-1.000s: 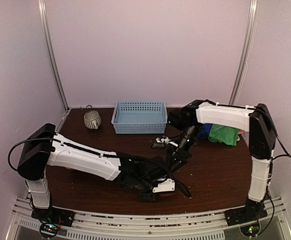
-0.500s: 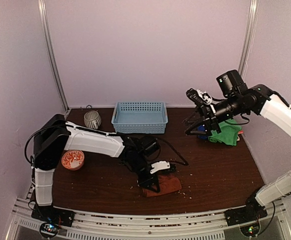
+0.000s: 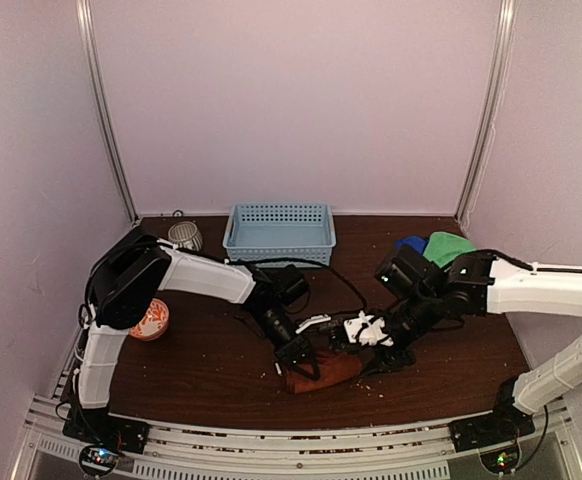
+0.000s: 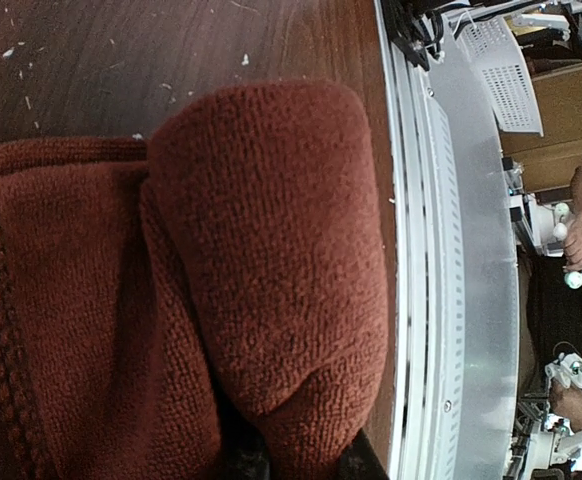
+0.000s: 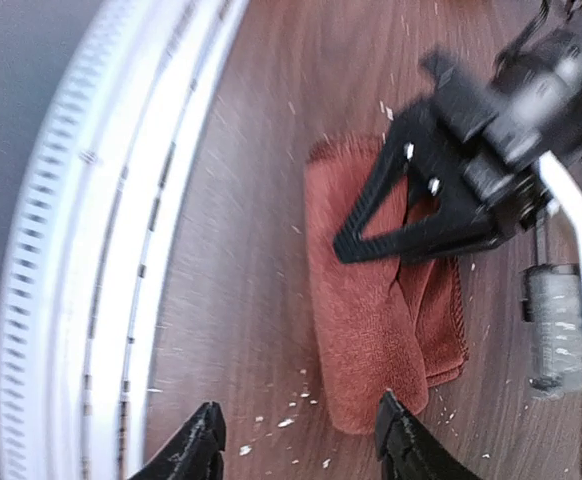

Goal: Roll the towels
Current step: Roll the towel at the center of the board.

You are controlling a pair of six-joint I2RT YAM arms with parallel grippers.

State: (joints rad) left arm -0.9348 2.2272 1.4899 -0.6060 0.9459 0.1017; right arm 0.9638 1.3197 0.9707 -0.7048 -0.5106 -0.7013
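i see the rust-red towel lying on the desk close to the near edge, about midway between the two arm bases. it is partly rolled, with a thick fold turned over onto its flat part. the left jaws are clamped on that fold, their black fingers pressed onto the cloth. the right jaws stand open and hold nothing, low over the desk just beside the towel's end. the green towel and the blue towel sit touching each other at the far right, well apart from the red one. a light blue basket stands at the back and an orange bowl on the left.
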